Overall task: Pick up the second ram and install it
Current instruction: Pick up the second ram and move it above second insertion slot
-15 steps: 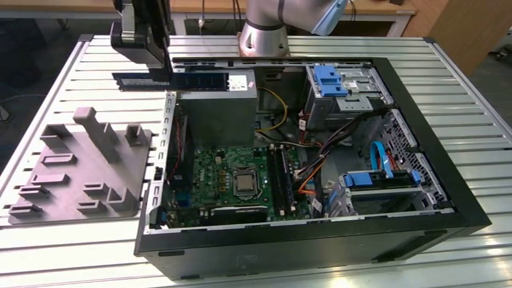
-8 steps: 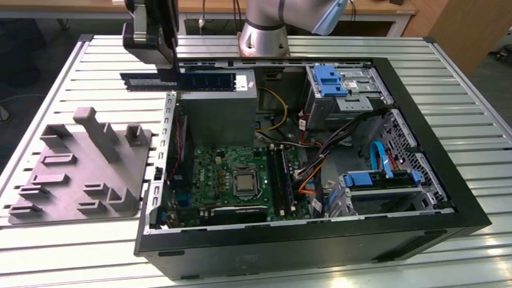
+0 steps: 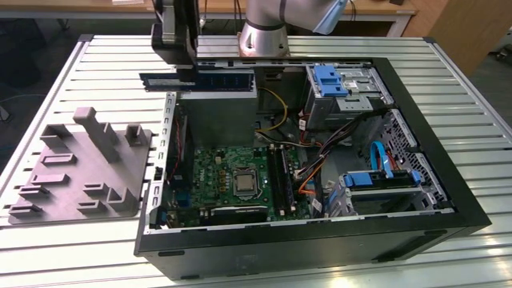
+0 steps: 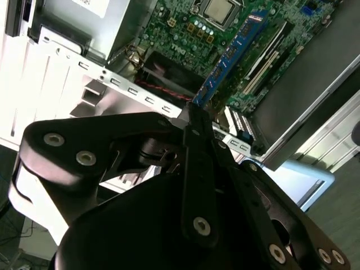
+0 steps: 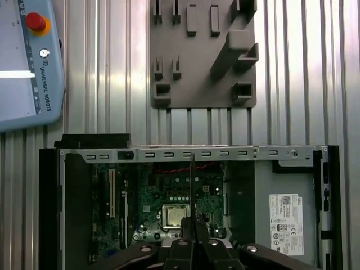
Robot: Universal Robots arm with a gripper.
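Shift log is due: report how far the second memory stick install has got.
Done: the memory stick is picked up, clamped between the jaws of the gripper. In hand: it hangs above the open computer case, edge-on over the board in the first wrist view. Left: it is not yet seated in any slot.

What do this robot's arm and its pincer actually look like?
The arm is a smooth silver-grey tube with a rounded joint and a pale blue cap. The pincer is matt black, built from flat, round-ended link bars pinned with small silver screws, and it narrows to a slim tip.
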